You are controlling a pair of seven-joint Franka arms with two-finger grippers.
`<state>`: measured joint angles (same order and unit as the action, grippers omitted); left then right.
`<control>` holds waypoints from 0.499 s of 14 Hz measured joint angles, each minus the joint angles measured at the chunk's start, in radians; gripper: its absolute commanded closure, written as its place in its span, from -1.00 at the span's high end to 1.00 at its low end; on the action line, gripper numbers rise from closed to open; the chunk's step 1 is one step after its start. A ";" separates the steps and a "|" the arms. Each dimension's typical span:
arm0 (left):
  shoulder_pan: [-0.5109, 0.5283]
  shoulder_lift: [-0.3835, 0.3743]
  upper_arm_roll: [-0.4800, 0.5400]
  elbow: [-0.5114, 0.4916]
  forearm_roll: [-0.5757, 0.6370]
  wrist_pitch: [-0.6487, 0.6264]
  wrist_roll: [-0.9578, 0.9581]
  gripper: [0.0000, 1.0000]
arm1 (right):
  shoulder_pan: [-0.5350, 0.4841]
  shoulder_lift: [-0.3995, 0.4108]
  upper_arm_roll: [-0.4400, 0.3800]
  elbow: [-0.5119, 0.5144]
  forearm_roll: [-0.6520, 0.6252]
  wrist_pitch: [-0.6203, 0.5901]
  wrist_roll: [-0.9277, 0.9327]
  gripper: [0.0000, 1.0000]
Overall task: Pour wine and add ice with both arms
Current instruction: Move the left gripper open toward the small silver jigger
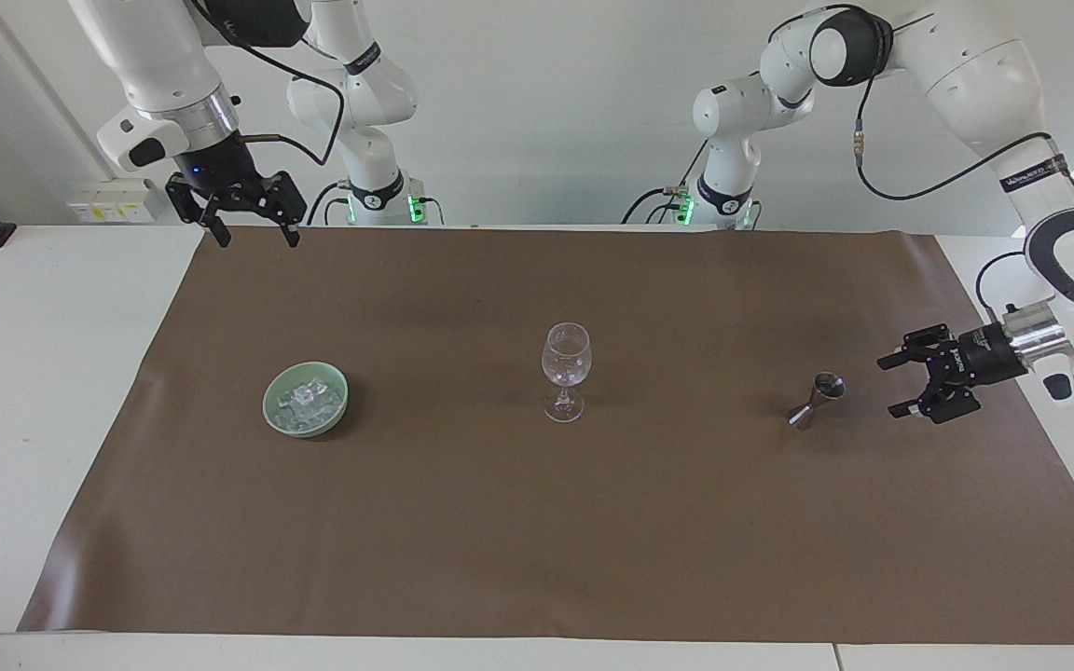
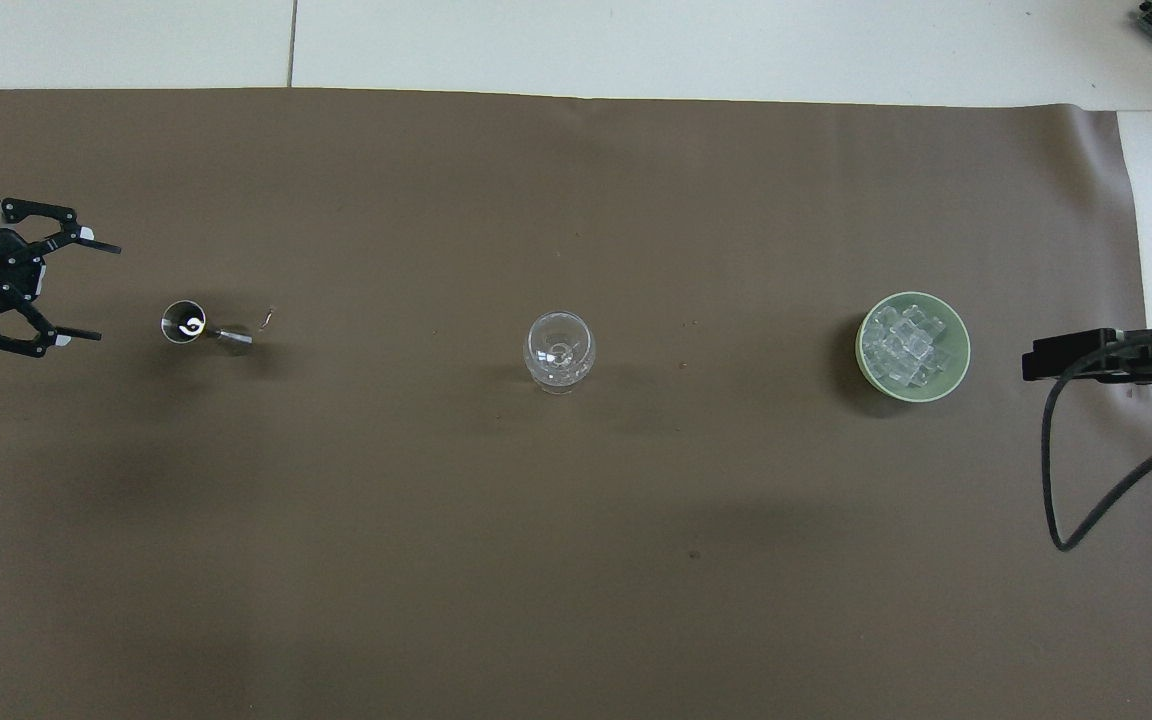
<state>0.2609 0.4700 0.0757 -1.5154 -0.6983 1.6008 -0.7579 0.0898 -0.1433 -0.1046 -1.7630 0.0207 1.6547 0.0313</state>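
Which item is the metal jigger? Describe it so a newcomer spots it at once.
On the brown mat, a bowl of ice, a wine glass and the jigger stand in a row. The jigger is at the left arm's end, by the open left gripper: small, steel, hourglass-shaped.

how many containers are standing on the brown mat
3. A green bowl holding ice toward the right arm's end, a wine glass mid-mat, and a metal jigger toward the left arm's end. None look hidden.
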 measured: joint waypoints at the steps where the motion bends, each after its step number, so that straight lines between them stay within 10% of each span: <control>1: 0.010 0.000 0.000 -0.022 -0.015 0.011 0.000 1.00 | 0.000 0.000 0.000 0.000 0.000 0.000 0.000 1.00; 7: 0.038 -0.008 0.002 -0.140 -0.121 0.071 -0.048 1.00 | 0.000 0.000 0.000 -0.001 0.000 0.000 0.000 1.00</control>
<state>0.2984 0.4617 0.0778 -1.6553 -0.8196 1.6714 -0.8062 0.0898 -0.1435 -0.1046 -1.7640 0.0207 1.6547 0.0313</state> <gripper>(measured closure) 0.000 0.000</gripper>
